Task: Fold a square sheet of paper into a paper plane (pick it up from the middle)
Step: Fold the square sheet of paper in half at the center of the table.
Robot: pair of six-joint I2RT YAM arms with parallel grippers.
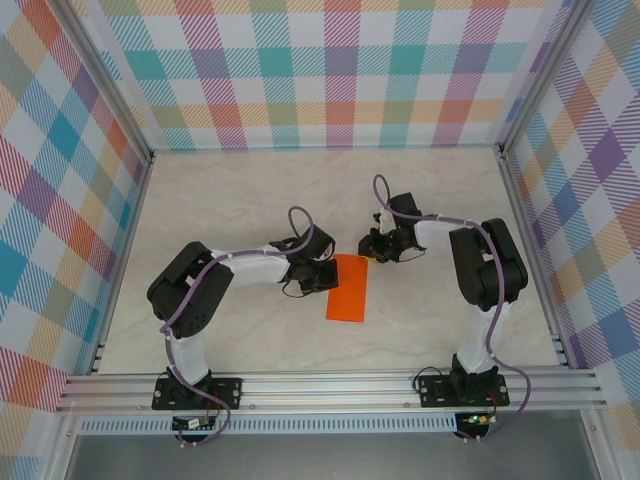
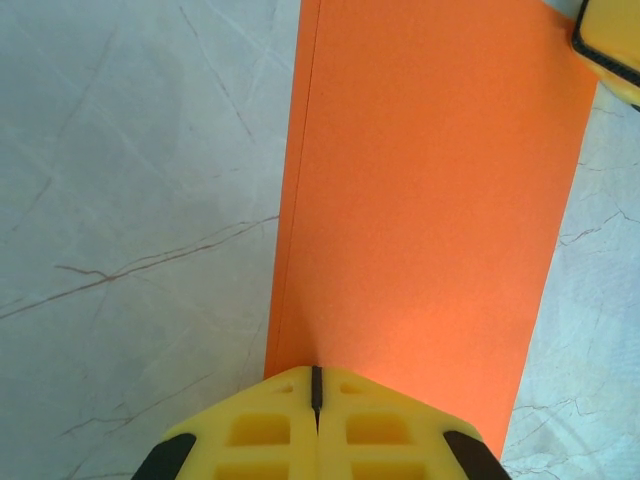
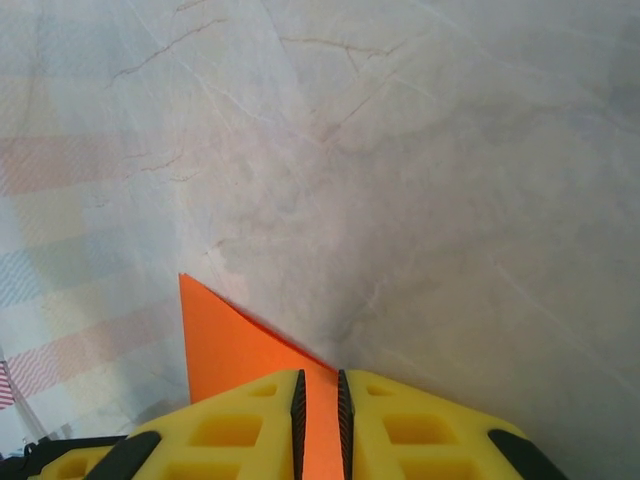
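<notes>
Lying flat on the table [image 1: 230, 200], between the two arms, the square sheet of paper [image 1: 348, 290] is already folded once into a narrow rectangle. In the left wrist view two layers show along one long edge. I judge that the task is at an early step: the half fold is made, and the nose folds are not yet done.

The left gripper [image 2: 316, 372] has its jaws fully together, with the tips at the left long edge of the sheet, as if to press it down. The right gripper [image 3: 319, 375] is at a far corner, its jaws only a little apart and with orange in the gap. I cannot tell if it pinches the corner.

The next move probably calls for one gripper to hold the sheet steady while the other makes the next fold precisely.

No brand, label or writing can be read anywhere.
</notes>
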